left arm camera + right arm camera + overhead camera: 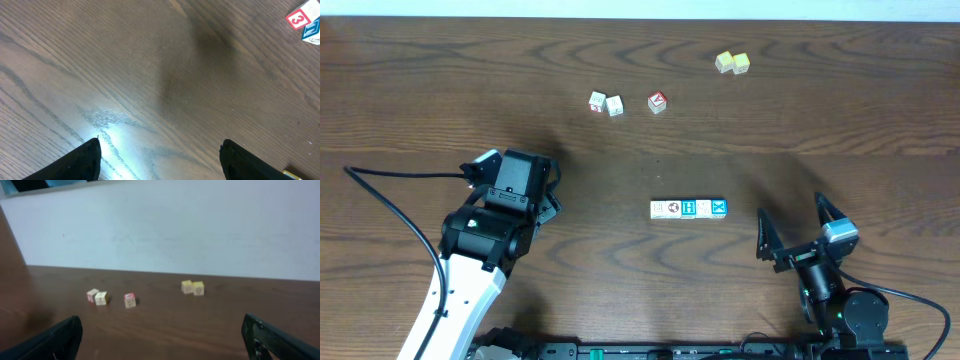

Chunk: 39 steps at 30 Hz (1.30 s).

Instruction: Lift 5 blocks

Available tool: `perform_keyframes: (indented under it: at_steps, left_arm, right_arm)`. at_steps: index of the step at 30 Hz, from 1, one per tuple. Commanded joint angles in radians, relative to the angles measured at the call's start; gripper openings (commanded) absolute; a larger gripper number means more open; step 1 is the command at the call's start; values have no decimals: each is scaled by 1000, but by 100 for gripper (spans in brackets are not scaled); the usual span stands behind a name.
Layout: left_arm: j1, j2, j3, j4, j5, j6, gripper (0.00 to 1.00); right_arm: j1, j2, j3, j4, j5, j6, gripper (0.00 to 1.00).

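Brown wood-grain table point(150, 60) fills frame. Left gripper point(160, 149) over bare wood, jaws spread wide, nothing between. Dark fingertips point(90, 156) at lower left and lower right edges. Glare patch on wood at lower left. Upper right corner: white block with red 3 point(299, 18), blue-faced block point(312, 33) touching just below it, cut by frame edge.

Blocks point(689, 208), row toward the near edge, are recorded as white. Two faces are printed bright blue, the others marked in red or dark. Near the far edge, a red cube point(657, 102), two pale yellow cubes point(724, 62) and two white cubes point(597, 101) are noted. The table point(420, 80) is logged as dark brown wood grain.
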Motion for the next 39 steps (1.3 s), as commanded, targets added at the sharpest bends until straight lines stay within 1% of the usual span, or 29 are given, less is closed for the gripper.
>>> perform_keyframes:
  at_steps: [1,5,10,14,17,21,24,28,39]
  left_arm:
    - [5,5,21,-3,-21,5,77]
    - [5,5,21,-3,-21,5,77]
    - [5,5,21,-3,-21,5,77]
    - [5,5,21,-3,-21,5,77]
    - [5,5,21,-3,-21,5,77]
    - [5,5,21,-3,-21,5,77]
    - [5,5,21,-3,-21,5,77]
    - [5,5,21,-3,-21,5,77]
    - [5,5,21,-3,-21,5,77]
  right_arm:
    - [-13,-10,-6,29,56,-18,99]
    - [-14,-10,-9,38,94,-18,99]
    - [-19,-10,-51,101,98,-18,99]
    - [-24,-10,-50,89,105,-19,99]
    - [-36,-10,-50,51,109,-37,99]
    - [-56,-10,-50,-92,150,-36,99]
    - [-66,-10,-50,-99,166,-39,99]
    - [-72,-10,-50,-99,168,-95,99]
    - [-72,-10,-50,-98,167,-96,99]
